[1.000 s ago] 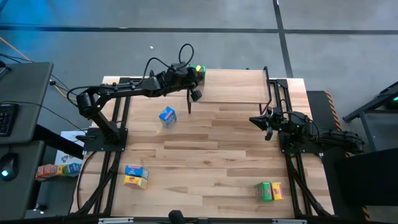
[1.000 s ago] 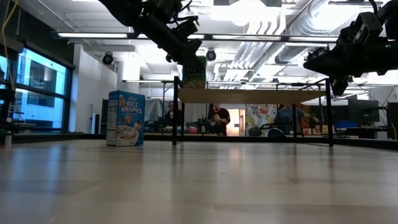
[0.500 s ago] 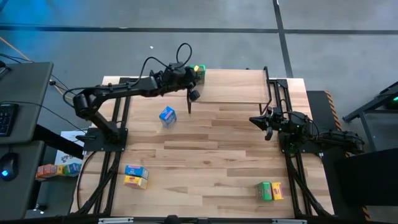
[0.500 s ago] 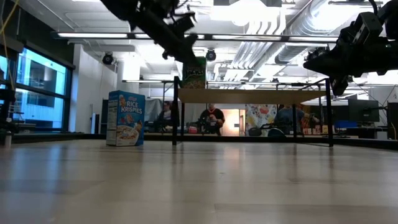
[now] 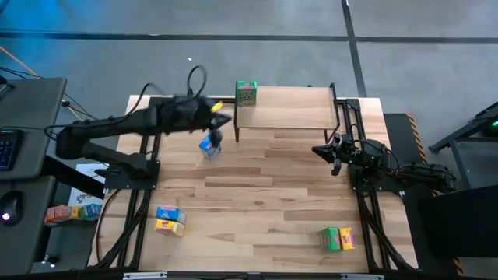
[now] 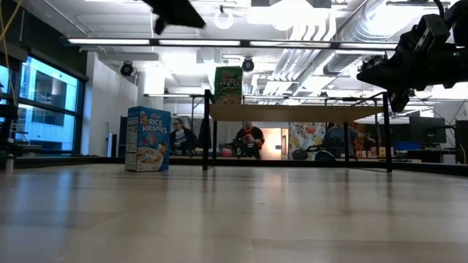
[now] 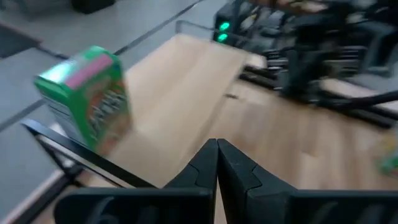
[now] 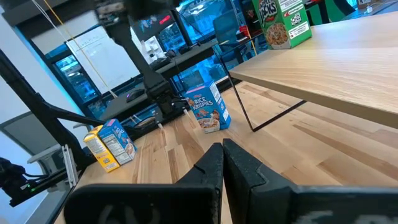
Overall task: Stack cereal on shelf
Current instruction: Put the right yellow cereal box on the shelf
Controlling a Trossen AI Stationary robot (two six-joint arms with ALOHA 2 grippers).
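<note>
A green cereal box stands upright on its base at the far left corner of the shelf; it also shows in the low view and the left wrist view. My left gripper is shut and empty. It hangs left of the shelf, above a blue cereal box that stands on the table. My right gripper waits shut and empty off the shelf's near right corner.
A blue and a yellow box lie together near the table's near left. A green and a yellow box lie at the near right. The shelf's thin black legs stand right of the blue box. People move in the room behind.
My left gripper has drawn back from the green box on the shelf, going toward the table's left edge and rising, and it has rolled somewhat. The green box stays upright on the shelf's corner, now free of the gripper.
</note>
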